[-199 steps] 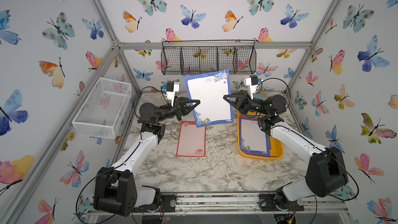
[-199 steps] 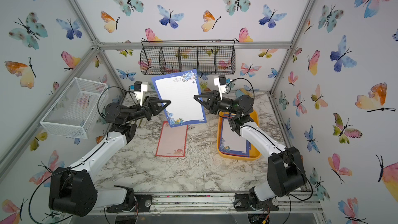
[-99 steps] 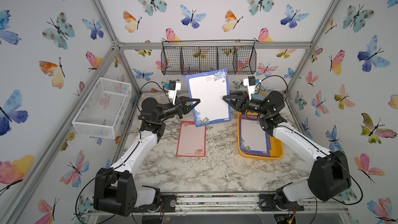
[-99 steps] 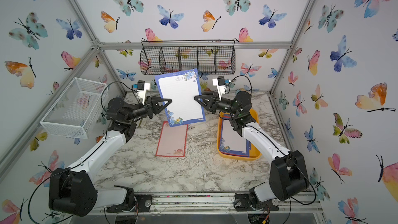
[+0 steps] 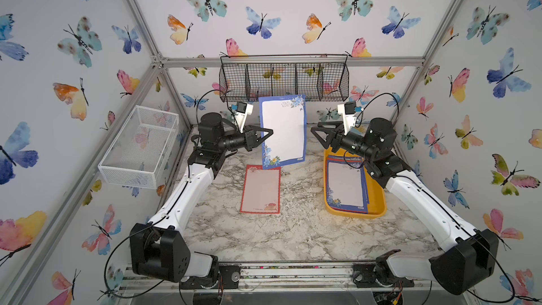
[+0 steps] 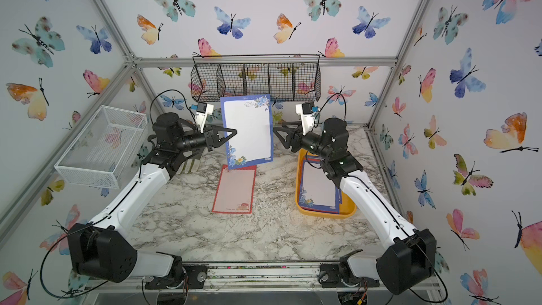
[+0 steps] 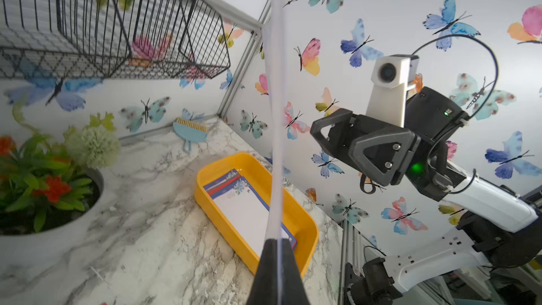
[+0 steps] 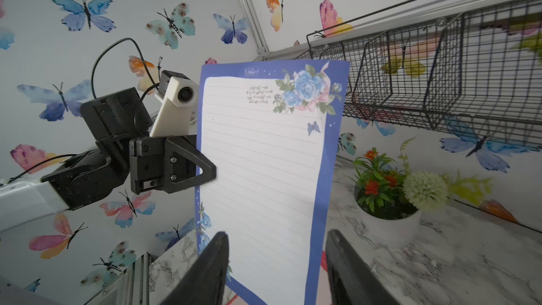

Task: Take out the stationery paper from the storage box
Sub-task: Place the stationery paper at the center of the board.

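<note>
The left pincer (image 5: 269, 134) is pressed together on the left edge of a blue-edged sheet (image 5: 283, 130) of stationery paper, pinching it abt halfway down. The sheet hangs in the air, standing tall w/ a small lean, over the counter (image 5: 293, 236) toward 12 o'clock. It has a white lined middle & blue roses at a top corner. The right pincer (image 5: 318, 136) is at the sheet's 3 o'clock side, close but not touching. Its two fingers (image 8: 208, 265) are spread wide & hold nothing; the left wrist view shows a clear gap btw it & the paper. The storage box (image 5: 377, 200), a yellow tray, sits flat on the counter at 3 o'clock. Inside lies a stack of sheets (image 5: 346, 186): the top one is blue-edged too, & red edges peek out at the far end. A red-edged sheet (image 5: 260, 190) lies flat in the mid of the counter, out of the box; in both top views the hanging sheet's low end covers a bit of its far edge. A black wire basket (image 5: 284, 79) hangs on the back wall at 12 o'clock. A white mesh basket (image 5: 140, 145) is on the side wall at 9 o'clock. A white flower pot (image 8: 390, 227) & a small blue brush (image 7: 190, 130) sit on the counter by the back wall.
</note>
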